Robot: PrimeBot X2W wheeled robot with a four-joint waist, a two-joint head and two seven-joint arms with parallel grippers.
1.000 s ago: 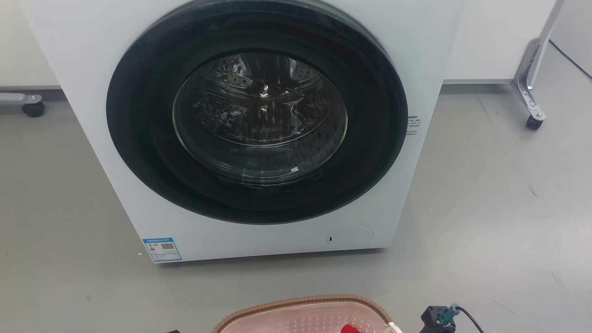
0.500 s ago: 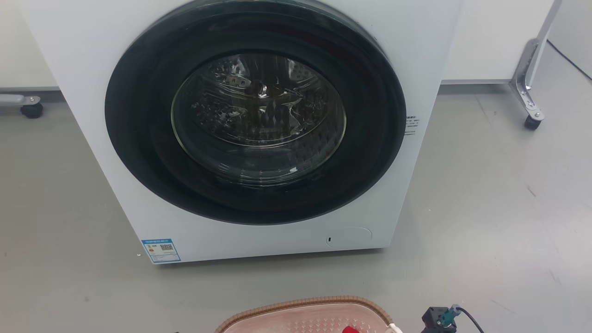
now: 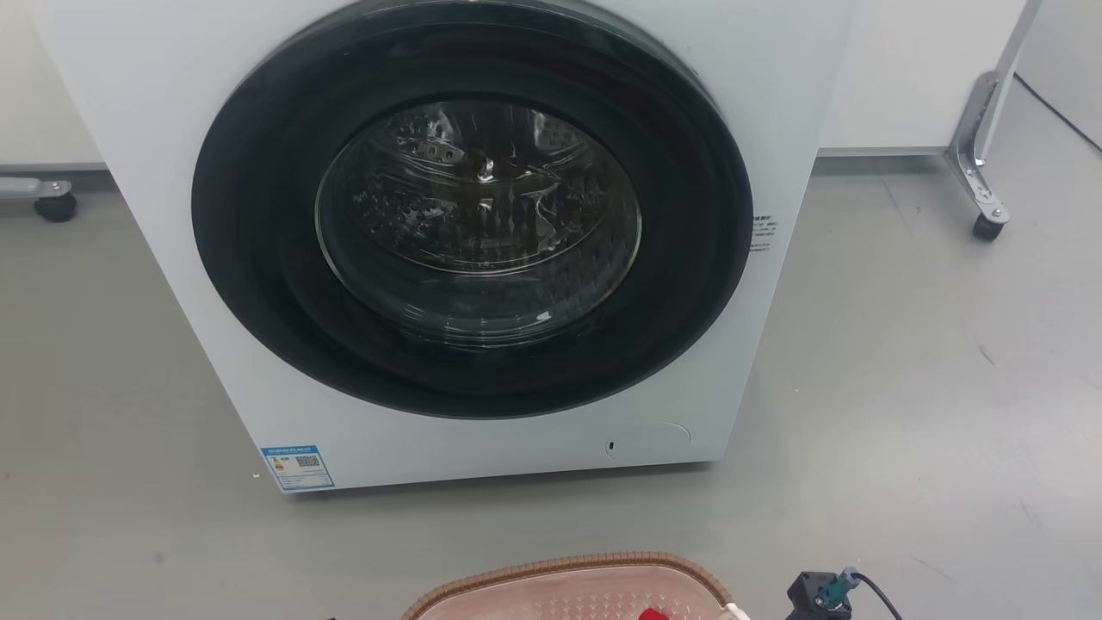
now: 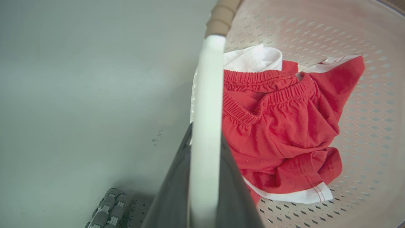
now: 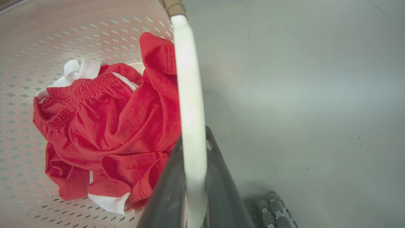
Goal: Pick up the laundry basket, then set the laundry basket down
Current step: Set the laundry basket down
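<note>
The left end effector (image 4: 205,134) clamps one white handle (image 4: 206,88) of the laundry basket (image 3: 568,575), the right end effector (image 5: 193,136) the other; the basket's rim keeps its place at the head view's bottom edge, before the washing machine (image 3: 172,172); the whole view has drifted slightly, so the camera moved; red shorts (image 4: 284,126) lie inside.

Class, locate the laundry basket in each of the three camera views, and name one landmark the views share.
Head view: the laundry basket at the bottom edge, centre, before the washing machine.
Left wrist view: right half, its white handle up the middle.
Right wrist view: left half, handle up the middle.
Shared landmark: the red garment inside it.
</note>
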